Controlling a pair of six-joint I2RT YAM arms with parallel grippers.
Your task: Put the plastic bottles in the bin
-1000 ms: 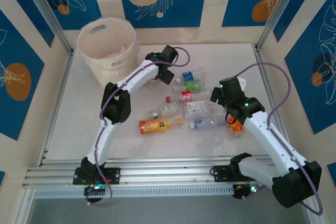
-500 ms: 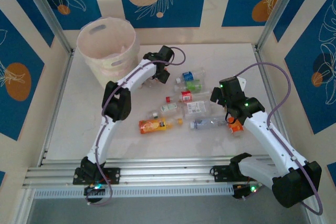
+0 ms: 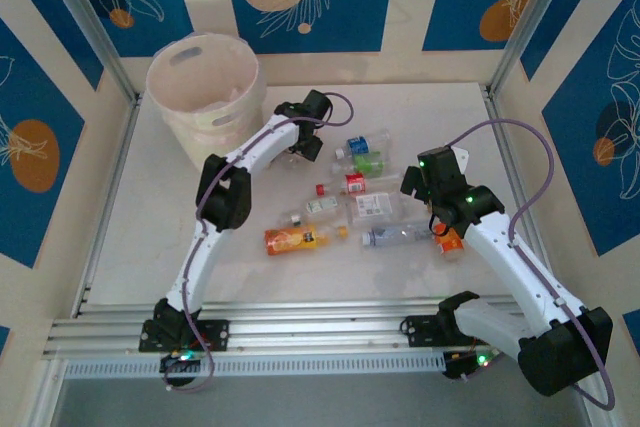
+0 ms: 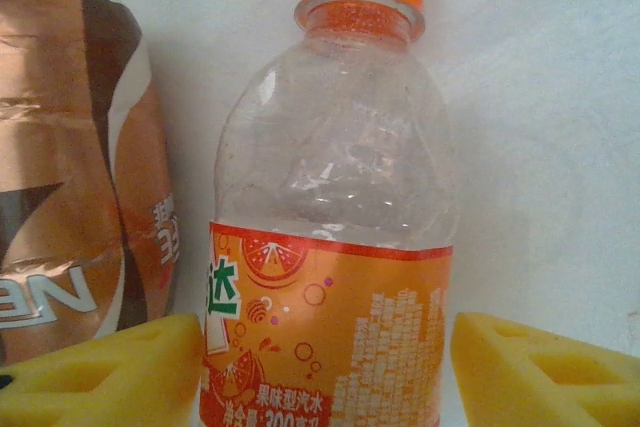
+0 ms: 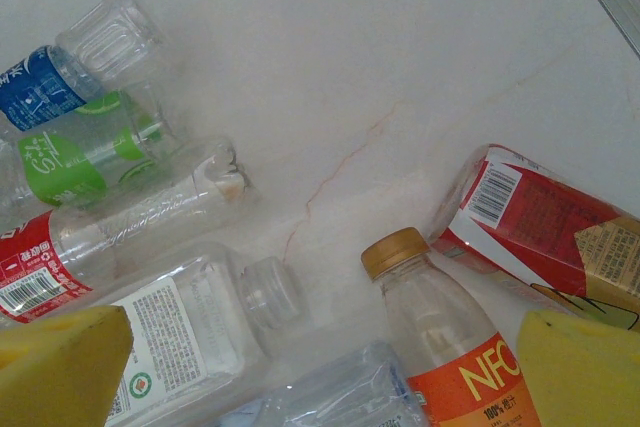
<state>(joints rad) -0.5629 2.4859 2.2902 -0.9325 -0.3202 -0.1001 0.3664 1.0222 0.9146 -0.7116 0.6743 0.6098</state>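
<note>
My left gripper (image 3: 299,145) is down on the table just right of the bin (image 3: 200,119), a tall pale bucket at the back left. In the left wrist view its yellow pads (image 4: 100,372) flank a clear bottle with an orange cap and orange label (image 4: 335,197). The left pad is at the label's edge and a sliver of gap shows on the right. A brown bottle (image 4: 80,167) lies right beside it. My right gripper (image 3: 437,222) hangs open over the bottle pile, above a clear white-label bottle (image 5: 175,332) and an NFC bottle (image 5: 440,327).
Several bottles lie mid-table: an orange one (image 3: 292,238), a red-label one (image 3: 350,183), a green-label one (image 3: 368,160) and a blue-label one (image 3: 365,140). A red carton-like pack (image 5: 545,222) sits by the NFC bottle. Metal frame posts (image 3: 110,67) border the table.
The left gripper's jaws have narrowed around the orange-label bottle, and its wrist has shifted slightly left towards the bin. The right arm has not moved.
</note>
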